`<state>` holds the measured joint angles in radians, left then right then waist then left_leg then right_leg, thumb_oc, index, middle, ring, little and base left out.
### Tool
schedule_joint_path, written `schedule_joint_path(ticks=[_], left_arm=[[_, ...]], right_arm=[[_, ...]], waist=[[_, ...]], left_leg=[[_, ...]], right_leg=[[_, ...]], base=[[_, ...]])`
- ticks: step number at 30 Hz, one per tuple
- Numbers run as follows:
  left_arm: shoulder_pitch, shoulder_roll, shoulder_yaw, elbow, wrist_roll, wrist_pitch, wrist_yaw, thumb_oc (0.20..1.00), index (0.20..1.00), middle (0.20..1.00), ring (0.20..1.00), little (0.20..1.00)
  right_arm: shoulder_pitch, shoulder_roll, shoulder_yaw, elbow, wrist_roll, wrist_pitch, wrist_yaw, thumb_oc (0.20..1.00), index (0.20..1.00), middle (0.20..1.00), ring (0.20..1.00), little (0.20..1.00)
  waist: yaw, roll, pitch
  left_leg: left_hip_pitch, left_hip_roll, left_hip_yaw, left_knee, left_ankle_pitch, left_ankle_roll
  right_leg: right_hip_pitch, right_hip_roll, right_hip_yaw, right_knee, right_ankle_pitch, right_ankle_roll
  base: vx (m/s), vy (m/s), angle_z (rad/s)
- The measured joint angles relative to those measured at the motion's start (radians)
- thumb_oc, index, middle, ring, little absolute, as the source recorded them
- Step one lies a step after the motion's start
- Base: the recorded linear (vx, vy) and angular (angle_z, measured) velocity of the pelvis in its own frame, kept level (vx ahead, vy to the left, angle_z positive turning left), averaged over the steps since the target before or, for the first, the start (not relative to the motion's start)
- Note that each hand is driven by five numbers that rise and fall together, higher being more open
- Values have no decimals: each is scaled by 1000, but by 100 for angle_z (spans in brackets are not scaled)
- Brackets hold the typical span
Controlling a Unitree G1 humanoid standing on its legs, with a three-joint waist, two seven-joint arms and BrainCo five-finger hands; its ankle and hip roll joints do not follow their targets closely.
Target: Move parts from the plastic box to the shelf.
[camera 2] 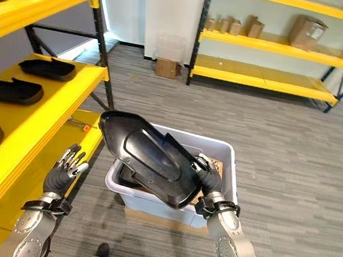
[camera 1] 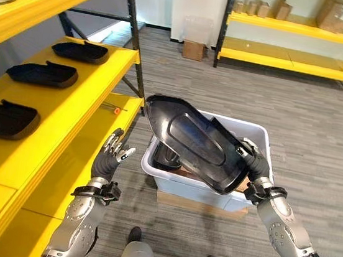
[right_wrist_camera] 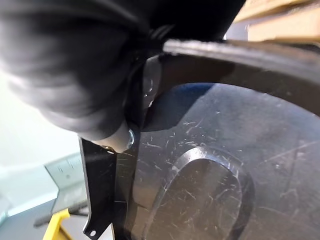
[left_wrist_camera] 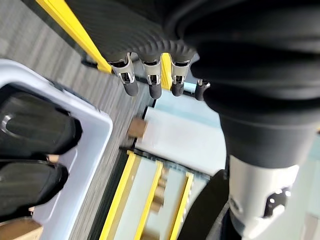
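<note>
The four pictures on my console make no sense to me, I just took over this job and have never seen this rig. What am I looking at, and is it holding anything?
It is a humanoid robot with two arms. The two wide pictures come from cameras in its head, looking down, a little apart. The two close-ups come from cameras on its wrists.

The right hand grips a large black plastic part by one end, held up over the white plastic box, where more black parts lie. The right wrist view shows that part's scratched surface from very close.

The left hand holds nothing, its fingers relaxed, raised beside the yellow shelf. Three similar black parts already lie on the shelf. A second yellow shelf stands across the room.
</note>
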<state>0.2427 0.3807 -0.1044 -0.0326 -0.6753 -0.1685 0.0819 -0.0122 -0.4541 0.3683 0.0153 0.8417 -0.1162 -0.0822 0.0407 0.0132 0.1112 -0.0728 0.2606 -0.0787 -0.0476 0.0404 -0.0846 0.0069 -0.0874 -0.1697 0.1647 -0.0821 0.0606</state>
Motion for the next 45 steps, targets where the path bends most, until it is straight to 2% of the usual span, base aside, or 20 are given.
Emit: schedule_joint_path(ticks=[5, 7, 9, 11, 16, 19, 21, 22, 23, 25, 27, 28, 29, 30, 31, 34, 36, 37, 39, 45], left_arm=[[-39, -21, -51, 59, -1, 9, -9, 1000, 1000, 1000, 1000, 1000], [-42, -3, -50, 58, -1, 10, -10, 1000, 1000, 1000, 1000, 1000], [-64, -2, -54, 65, 0, 11, -13, 1000, 1000, 1000, 1000, 1000], [-117, -14, -71, 65, 0, 14, -29, 1000, 1000, 1000, 1000, 1000], [-155, 59, -44, 69, 1, 9, -30, 1000, 1000, 1000, 1000, 1000], [-129, 65, -34, 72, 14, 8, -32, 1000, 1000, 1000, 1000, 1000], [-108, 84, -13, 72, 23, 8, -30, 1000, 1000, 1000, 1000, 1000], [-91, 103, 24, 74, 44, 9, -29, 1000, 1000, 1000, 1000, 1000], [-87, 107, 38, 79, 45, 8, -26, 1000, 1000, 1000, 1000, 1000], [-104, 94, 63, 88, 68, 6, -9, 1000, 1000, 1000, 1000, 1000], [-148, 94, 40, 106, 75, 6, -9, 1000, 1000, 1000, 1000, 1000], [-179, 89, 13, 119, 78, 8, -9, 1000, 1000, 1000, 1000, 1000], [-199, 86, -6, 136, 80, 7, -11, 1000, 1000, 1000, 1000, 1000], [-206, 93, -20, 137, 87, 8, -17, 1000, 1000, 1000, 1000, 1000], [-202, 59, -18, 148, 99, 14, -17, 1000, 1000, 1000, 1000, 1000], [-173, 19, -51, 138, 110, 13, -26, 1000, 1000, 1000, 1000, 1000], [-173, 16, -59, 132, 119, 11, -40, 1000, 1000, 1000, 1000, 1000], [-171, 32, -60, 98, 121, 9, -47, 1000, 1000, 1000, 1000, 1000], [-149, 21, -47, 95, 128, 10, -40, 1000, 1000, 1000, 1000, 1000], [-146, 21, -54, 94, 129, 8, -40, 1000, 1000, 1000, 1000, 1000]], right_arm=[[13, -24, 2, -4, -5, 0, -3, 200, 200, 200, 200, 200], [12, -15, 5, -6, -5, 0, -2, 200, 200, 200, 200, 200], [28, 20, 0, -10, -1, 1, -1, 200, 200, 200, 200, 200], [53, 37, -26, -21, 6, 3, -6, 200, 200, 200, 200, 200], [47, 101, -13, -11, -9, 15, 1, 200, 200, 200, 200, 200], [53, 130, -17, 8, -19, 22, -10, 200, 200, 200, 200, 200], [20, 147, -1, 19, -21, 26, -3, 200, 200, 200, 200, 200], [1, 191, 21, 16, -22, 35, 2, 200, 200, 200, 200, 200], [-3, 208, 37, 20, -22, 35, 4, 200, 200, 200, 200, 200], [-3, 193, 45, 8, -23, 46, 27, 200, 200, 200, 200, 200], [6, 185, 38, 7, -20, 45, 26, 200, 200, 200, 200, 200], [21, 165, 36, 1, -20, 43, 28, 200, 200, 200, 200, 200], [26, 166, 35, 3, -19, 42, 30, 200, 200, 200, 200, 200], [46, 139, 32, -21, -10, 41, 33, 200, 200, 200, 200, 200], [75, 113, 20, -34, -7, 36, 40, 200, 200, 200, 200, 200], [136, 76, -6, -39, 0, 45, 48, 200, 200, 200, 200, 200], [156, 73, -15, -50, 12, 43, 52, 200, 200, 200, 200, 200], [181, 66, -30, -82, 14, 41, 57, 200, 200, 200, 200, 200], [159, 74, -27, -53, 15, 51, 66, 200, 200, 200, 200, 200], [115, 65, -32, -55, 10, 51, 69, 200, 200, 200, 200, 200]], waist=[[0, 2, 5], [2, -35, 10], [-3, -64, 25], [-41, -51, 26], [15, -103, 30], [66, -134, 20], [99, -145, 22], [120, -144, 24], [119, -140, 26], [107, -104, 34], [59, -85, 35], [41, -75, 42], [15, -107, 44], [-27, -106, 48], [-36, -82, 60], [-95, -45, 55], [-126, -59, 59], [-144, -91, 57], [-93, -115, 48], [-84, -72, 44]], left_leg=[[-116, 14, 166, 153, -35, 72], [-110, 25, 265, 132, -50, 27], [-147, -12, 213, 403, -72, 24], [-62, -56, 213, 297, -73, -10], [-140, -168, 164, 399, -143, 62], [-175, -255, 114, 438, -165, 107], [-188, -286, 142, 411, -156, 111], [-174, -325, 157, 381, -125, 172], [-153, -329, 162, 351, -117, 173], [-105, -332, 138, 263, -73, 217], [-69, -330, 71, 143, -13, 155], [-57, -322, 69, 110, -40, 98], [-83, -336, 104, 182, -111, 75], [-160, -323, 76, 435, -189, 188], [-138, -353, 32, 466, -226, 195], [-40, -388, -35, 311, -164, 94], [-24, -386, -2, 296, -207, 25], [-27, -406, 26, 302, -165, 233], [26, -435, 40, 258, -144, 252], [97, -417, -1, 200, -135, 253]], right_leg=[[11, -22, -148, 1, -4, -14], [-1, -70, -185, 2, -8, -22], [33, -141, -229, -7, 8, 14], [81, -201, -284, 25, 8, 72], [77, -297, -279, 64, 84, 32], [130, -358, -318, 77, 145, 71], [112, -399, -328, 79, 226, 54], [78, -445, -322, 118, 352, 68], [68, -467, -313, 144, 376, 74], [-6, -362, -195, 208, 225, 110], [-77, -143, -58, 222, 69, 78], [-104, -41, -25, 188, 27, 21], [-128, -9, -2, 160, -4, -13], [-172, -5, 45, 177, -24, 3], [-188, 5, 103, 186, -45, 41], [-195, 94, 160, 59, -16, 9], [-168, 101, 176, -23, 57, -16], [-160, 33, 171, -9, 90, -1], [-150, -1, 183, -14, 91, 1], [-114, 111, 150, -99, 133, -63]], base=[[-115, -63, 98], [-38, 118, 64], [94, 300, 57], [63, 291, 101], [30, 265, 66], [49, 291, 91], [71, 384, 91], [94, 450, 31], [109, 321, 1], [134, 217, 10], [120, 129, 61], [116, 93, 69], [127, 85, 79], [119, 69, 62], [136, 56, 57], [109, 1, 71], [103, -24, 126], [79, -28, 101], [98, -80, 25], [70, -124, 12]])
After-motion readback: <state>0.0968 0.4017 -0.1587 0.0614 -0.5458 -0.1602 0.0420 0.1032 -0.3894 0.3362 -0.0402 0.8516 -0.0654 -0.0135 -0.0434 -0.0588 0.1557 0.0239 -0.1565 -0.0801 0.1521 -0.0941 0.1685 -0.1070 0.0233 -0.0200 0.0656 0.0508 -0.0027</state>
